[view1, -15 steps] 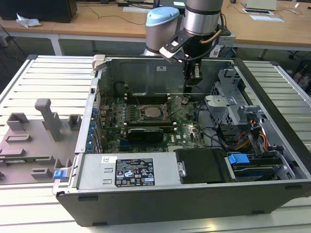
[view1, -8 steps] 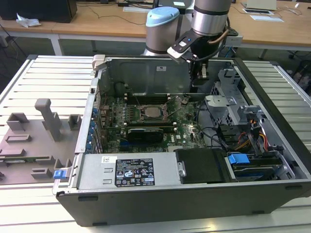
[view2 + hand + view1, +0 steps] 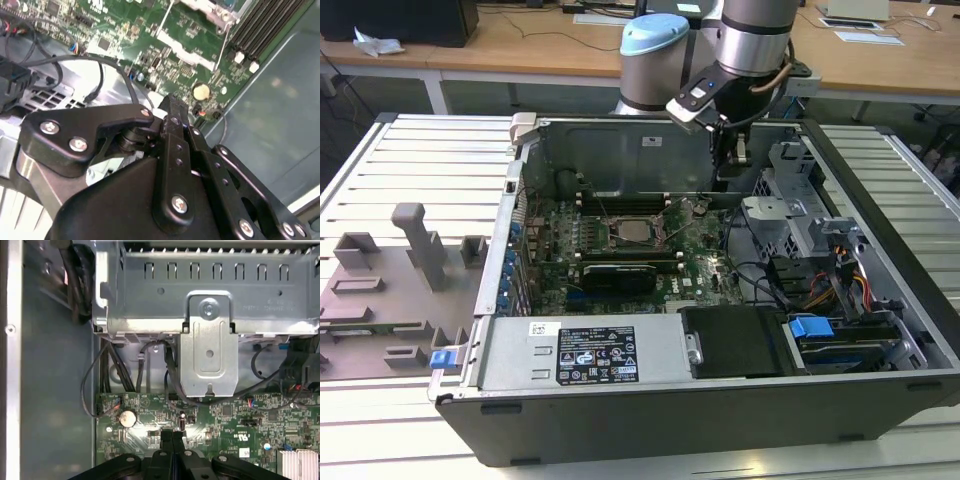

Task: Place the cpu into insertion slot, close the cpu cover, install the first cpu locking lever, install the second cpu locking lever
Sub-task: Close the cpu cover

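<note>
In the exterior view the cpu [image 3: 633, 232] shows its silver top inside the insertion slot [image 3: 610, 240] at the middle of the green motherboard. The cpu cover [image 3: 634, 216] frames it; I cannot tell whether the thin levers beside it are latched. My gripper [image 3: 727, 172] hangs inside the case, toward the exterior view's right of the socket and apart from it. Its black fingertips [image 3: 166, 439] are pressed together with nothing between them, above the board near a coin battery [image 3: 127, 417]. In the second wrist view the gripper [image 3: 172, 105] points past that battery [image 3: 201, 91] toward a corner of the socket frame [image 3: 202, 6].
A grey drive cage [image 3: 790, 215] and cables [image 3: 750, 270] crowd the case to the exterior view's right. A long black card [image 3: 618, 275] lies in front of the socket, the power supply [image 3: 585, 355] nearer still. Memory slots [image 3: 260, 30] run beside the socket. A grey fixture [image 3: 390, 290] sits outside.
</note>
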